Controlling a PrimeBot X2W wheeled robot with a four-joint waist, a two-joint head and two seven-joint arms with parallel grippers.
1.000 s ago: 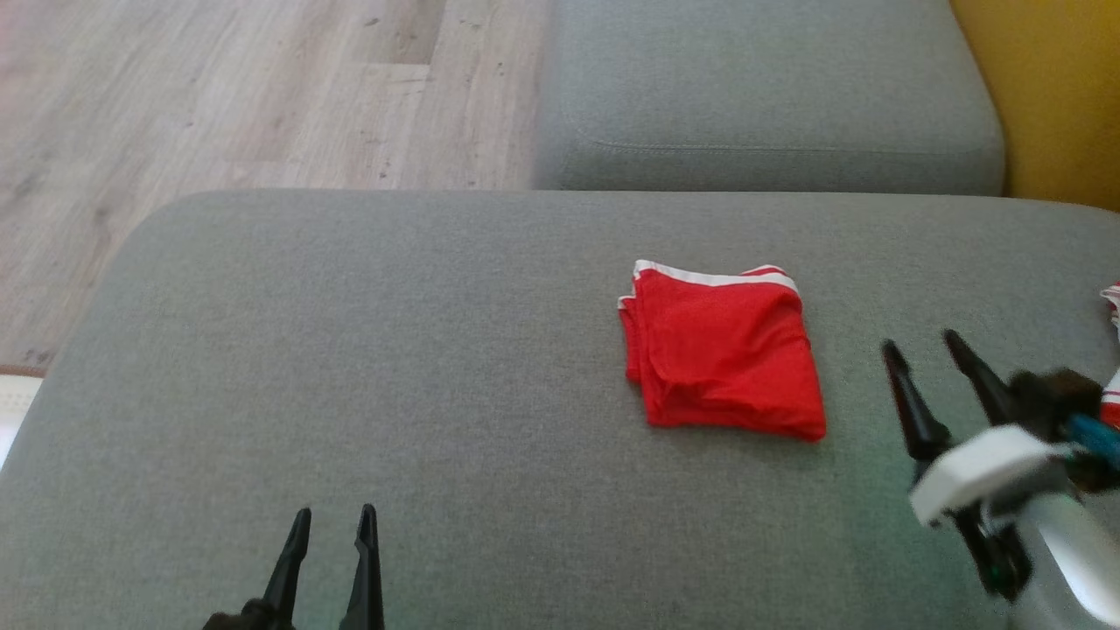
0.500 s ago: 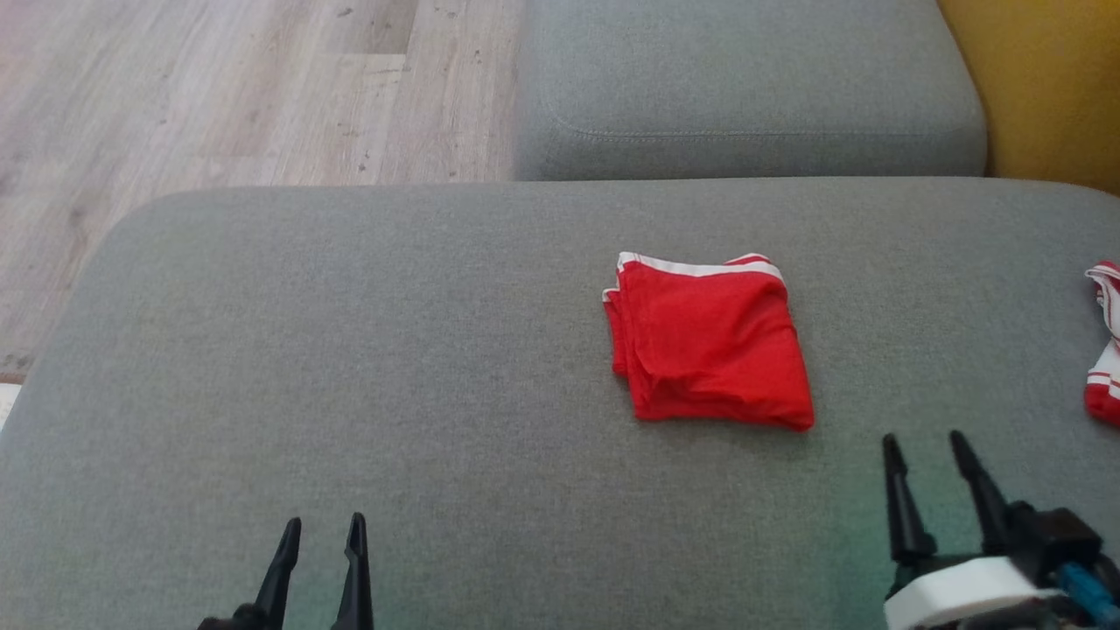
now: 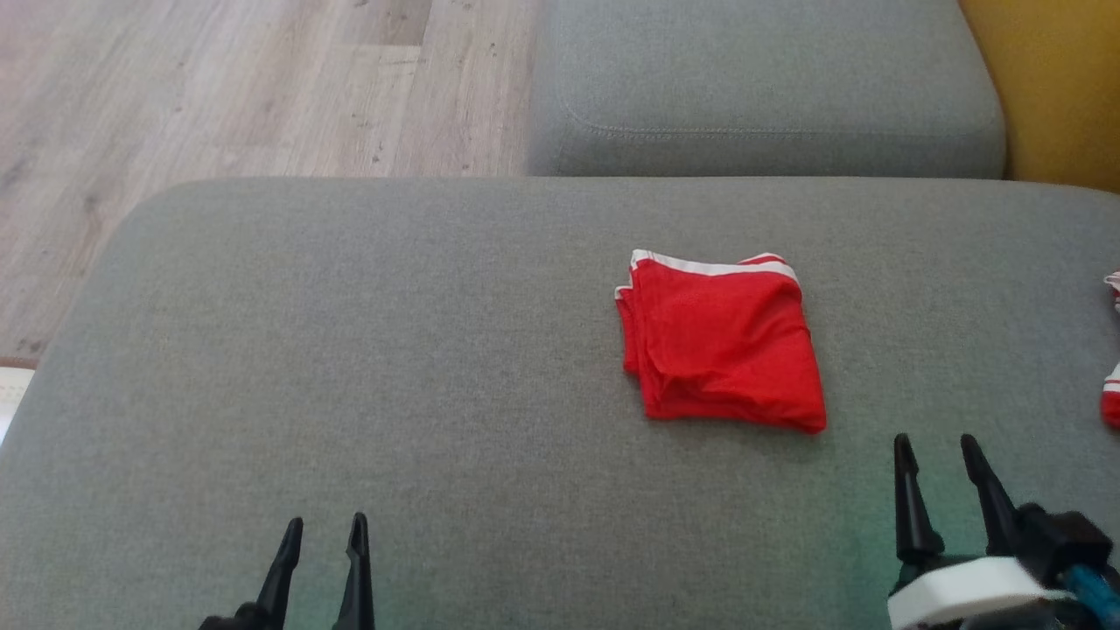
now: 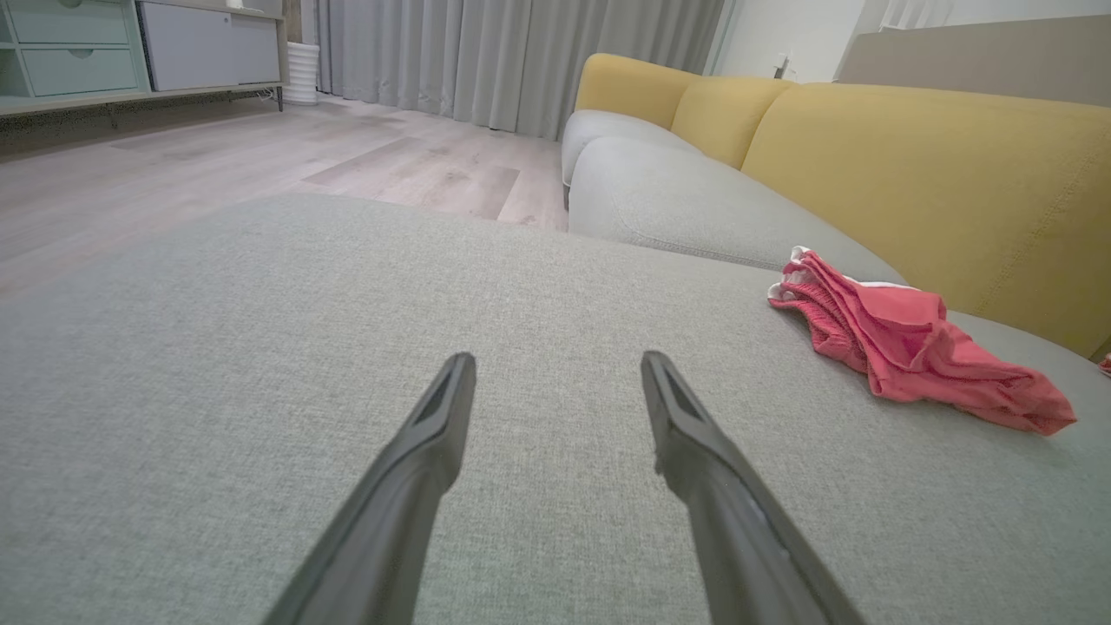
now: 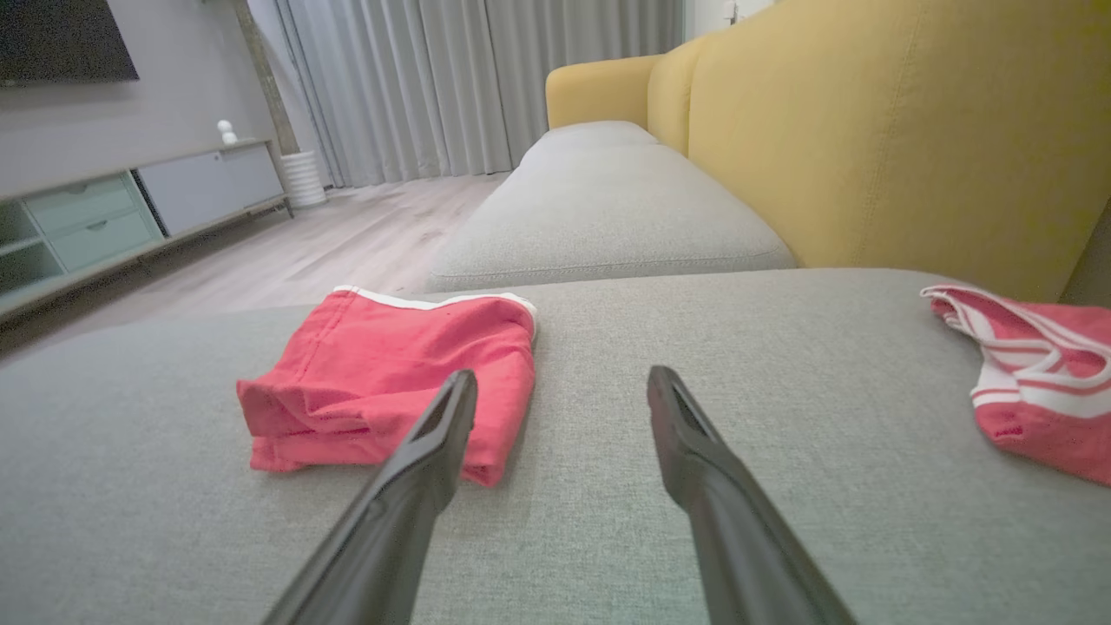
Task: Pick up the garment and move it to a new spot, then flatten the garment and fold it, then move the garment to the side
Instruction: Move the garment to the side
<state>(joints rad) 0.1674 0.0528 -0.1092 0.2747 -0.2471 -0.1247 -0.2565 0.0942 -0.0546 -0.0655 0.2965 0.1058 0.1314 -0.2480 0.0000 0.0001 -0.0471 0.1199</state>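
Right gripper point(image 3: 935, 440) had pulled back from beside the folded red garment point(image 3: 722, 341) towards the near edge of the sofa seat point(image 3: 350, 350), spread wide and empty like the left gripper point(image 3: 325, 521), with the garment lying released right of centre, but the task was not yet finished.

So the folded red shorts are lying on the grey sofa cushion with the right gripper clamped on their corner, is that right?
No. The folded red shorts lie on the grey sofa cushion, but the right gripper is not clamped on them: it is open and empty, apart from their near corner. The head view shows bare cushion between them.
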